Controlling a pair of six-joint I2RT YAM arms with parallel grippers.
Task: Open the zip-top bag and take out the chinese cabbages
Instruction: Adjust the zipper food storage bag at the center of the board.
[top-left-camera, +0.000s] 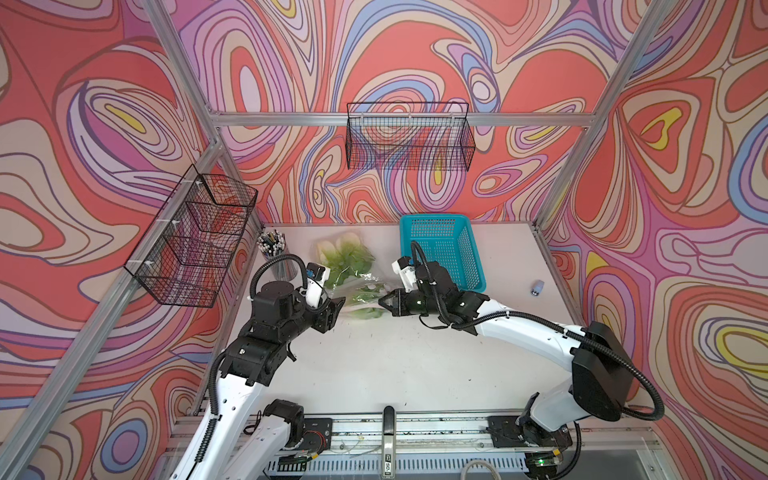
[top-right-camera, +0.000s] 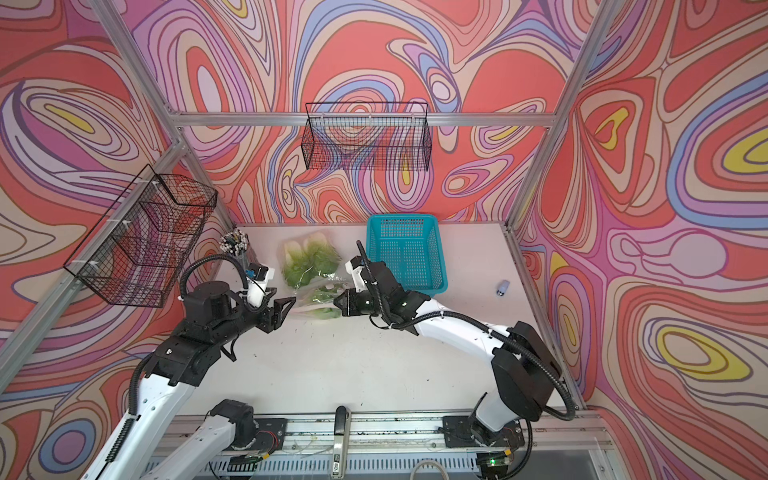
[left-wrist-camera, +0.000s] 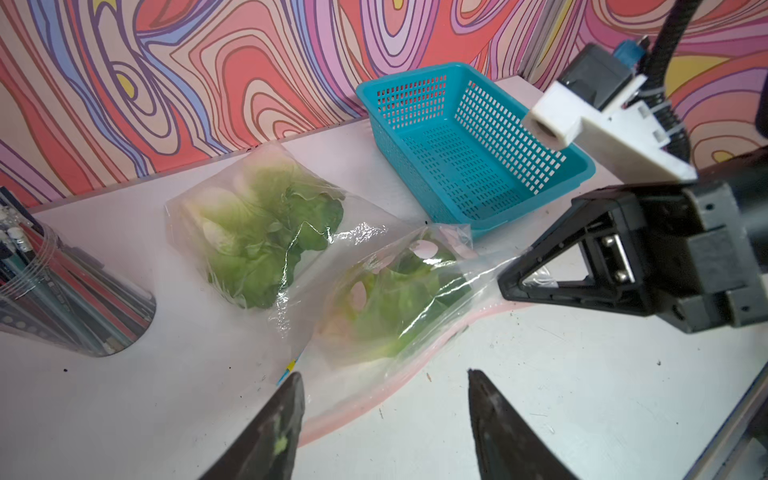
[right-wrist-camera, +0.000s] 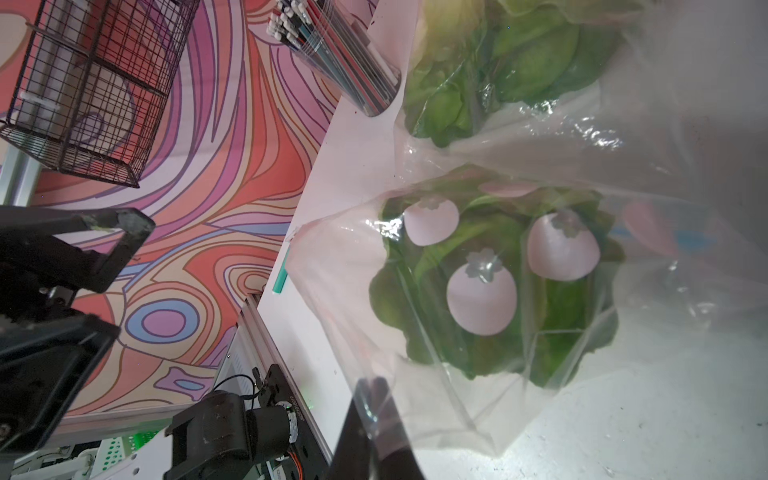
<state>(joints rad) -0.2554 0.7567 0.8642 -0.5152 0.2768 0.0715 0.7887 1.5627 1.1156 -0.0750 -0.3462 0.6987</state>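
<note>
1. the right gripper (left-wrist-camera: 505, 286) was clamped shut on the edge of the zip-top bag (left-wrist-camera: 415, 266), and the film ran taut toward its tips.
2. the left gripper (left-wrist-camera: 384, 386) stood open and empty, its tips either side of the pink zip strip (left-wrist-camera: 345, 415) lying on the worktop (left-wrist-camera: 582, 395).
3. the bag looked thin, slick and floppy. the stiffer zip strip seemed the surest place to pinch.
4. the chinese cabbages (left-wrist-camera: 399, 307) lay inside that bag, between both grippers. they were probably light, with soft leaves that bruise easily.
5. a second clear bag (left-wrist-camera: 257, 232) of greens lay just beyond, with the teal basket (left-wrist-camera: 415, 99) behind.
</note>
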